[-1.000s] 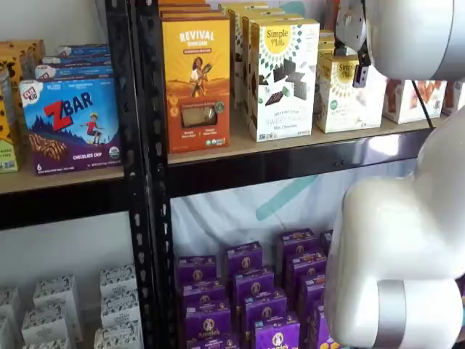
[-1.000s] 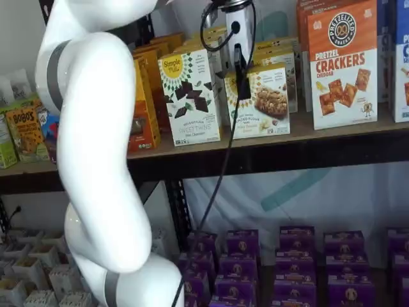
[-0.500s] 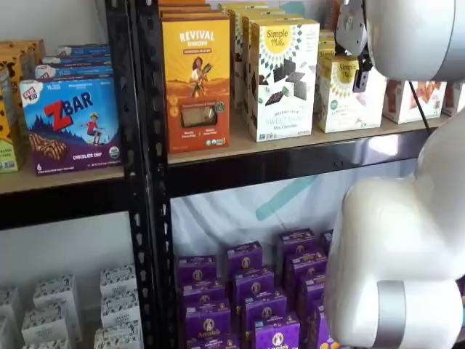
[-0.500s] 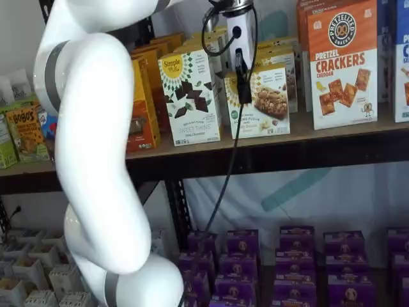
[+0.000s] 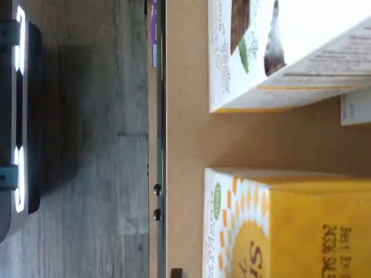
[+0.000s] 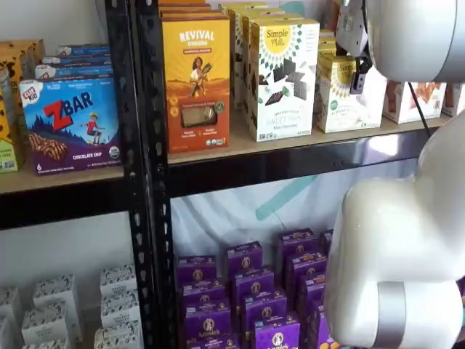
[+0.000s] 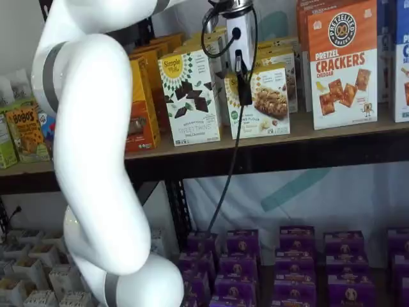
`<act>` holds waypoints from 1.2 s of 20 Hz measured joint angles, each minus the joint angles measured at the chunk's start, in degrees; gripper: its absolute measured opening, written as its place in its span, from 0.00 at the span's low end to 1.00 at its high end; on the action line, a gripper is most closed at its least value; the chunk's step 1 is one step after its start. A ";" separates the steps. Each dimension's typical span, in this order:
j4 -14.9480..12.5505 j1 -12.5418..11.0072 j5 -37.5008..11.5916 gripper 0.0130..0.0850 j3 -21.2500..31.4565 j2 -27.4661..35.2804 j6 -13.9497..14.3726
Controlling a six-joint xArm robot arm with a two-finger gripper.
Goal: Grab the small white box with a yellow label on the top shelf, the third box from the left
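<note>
Left end of top shelf (image 6: 240, 149): tall orange carton (image 6: 196, 83), then taller white carton w/ dark chocolate squares (image 6: 283, 76), then small white box (image 6: 341, 94) w/ yellow sun logo, standing upright near front edge. Same order in both shelf views; small white box (image 7: 265, 99) just beside the chocolate-square carton (image 7: 190, 96), narrow gap between. Pretzel cracker box (image 7: 342, 64) further right, apart.

Pincer (image 7: 243, 80) hanging in front of upper left part of small box; black finger seen side-on, cable trailing down beside. In other shelf view only a dark fingertip (image 6: 357, 80) visible over box face. Gap btwn fingers not visible, so can't tell if wide, narrow or gripping; no clear hold on box yet.

Risks, judged from here: fingers closing off-centre near left edge could twist box or tip it backward; neighbour carton close enough to get nudged or pinched along w/ it; cable could snag shelf edge on pull-out.

Arm pose: big white links (image 7: 96, 147) rising from lower left, elbow bent, wrist reaching in over shelf from above, pincer pointing down.
</note>
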 joint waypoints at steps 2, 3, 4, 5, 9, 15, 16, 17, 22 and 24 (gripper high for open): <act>0.00 -0.01 -0.07 0.72 0.10 -0.06 -0.01; 0.10 -0.06 -0.24 0.67 0.26 -0.19 -0.07; 0.19 -0.10 -0.31 0.67 0.34 -0.25 -0.11; 0.32 -0.15 -0.35 0.61 0.39 -0.32 -0.14; 0.48 -0.24 -0.36 0.50 0.47 -0.52 -0.22; 0.66 -0.49 -0.79 0.44 1.06 -1.13 -0.47; 0.81 -0.58 -0.94 0.39 1.21 -1.25 -0.56; 0.91 -0.64 -1.00 0.39 1.27 -1.30 -0.61; 1.12 -0.85 -0.76 0.33 1.16 -1.34 -0.79; 1.17 -0.94 -0.55 0.33 1.07 -1.39 -0.86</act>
